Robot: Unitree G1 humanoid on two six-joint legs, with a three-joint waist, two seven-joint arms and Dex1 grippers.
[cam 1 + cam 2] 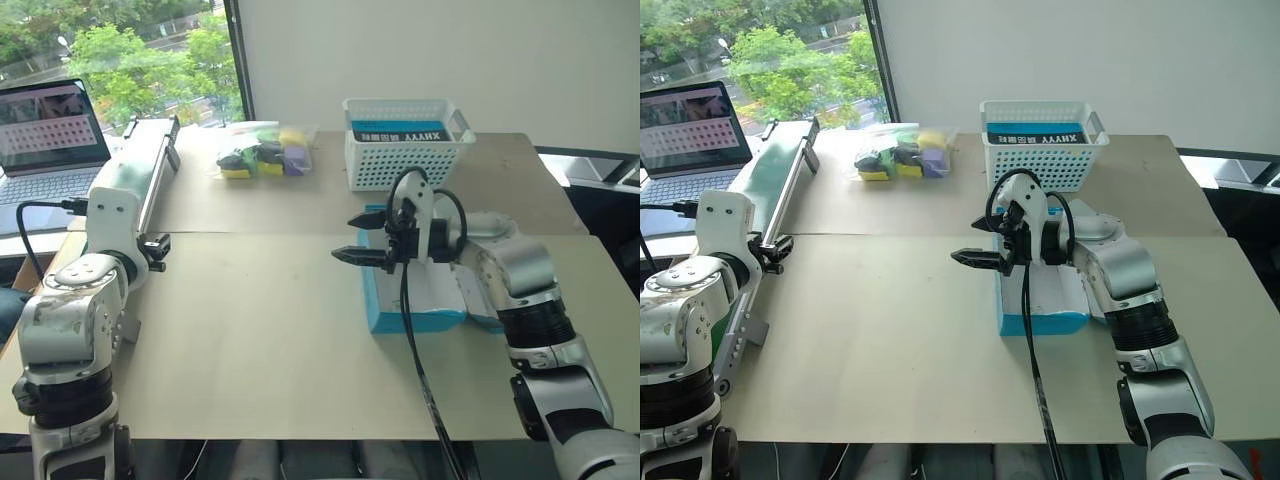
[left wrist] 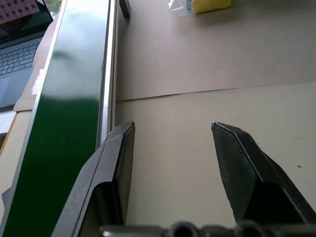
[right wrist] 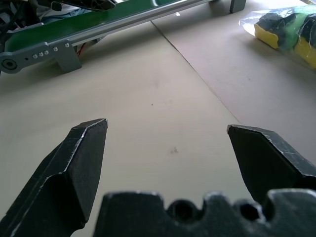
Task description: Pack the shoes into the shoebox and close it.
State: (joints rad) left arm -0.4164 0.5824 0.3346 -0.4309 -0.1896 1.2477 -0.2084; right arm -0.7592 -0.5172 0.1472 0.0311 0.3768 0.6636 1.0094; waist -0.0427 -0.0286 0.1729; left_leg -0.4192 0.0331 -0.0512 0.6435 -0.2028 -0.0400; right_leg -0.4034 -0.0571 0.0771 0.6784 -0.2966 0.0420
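On the near part of the worktop [image 1: 250, 350] nothing lies between the two arms, so there is open room in the middle for moving. At the near left, the left gripper [image 2: 170, 143] hovers above the bare surface with its fingers parted and nothing between them, just beside the green conveyor rail [image 1: 140, 185] that runs along the left edge.

Right of centre, the right gripper [image 1: 362, 240] points leftward over the left edge of the shoebox [image 1: 385, 305]; its fingers are spread wide and hold nothing. The blue box lies flat on the worktop under that arm, which hides much of it; whether its lid is up or down I cannot tell. The shoes cannot be made out here, so whether they are already inside is unclear.

Judging by this, the step in hand is probably waiting for a shoe to come along the conveyor. The next move calls for bringing the open left gripper to the shoe when it arrives on the conveyor, and keeping the right gripper's dangling black cable [image 1: 415, 350] from catching.

Farther back, a seam crosses the worktop. Beyond it stand a white lattice basket [image 1: 405, 150] with a smaller box inside, just behind the shoebox, and a clear bag of coloured items [image 1: 262, 152] to its left. A laptop [image 1: 45, 140] sits at the far left.
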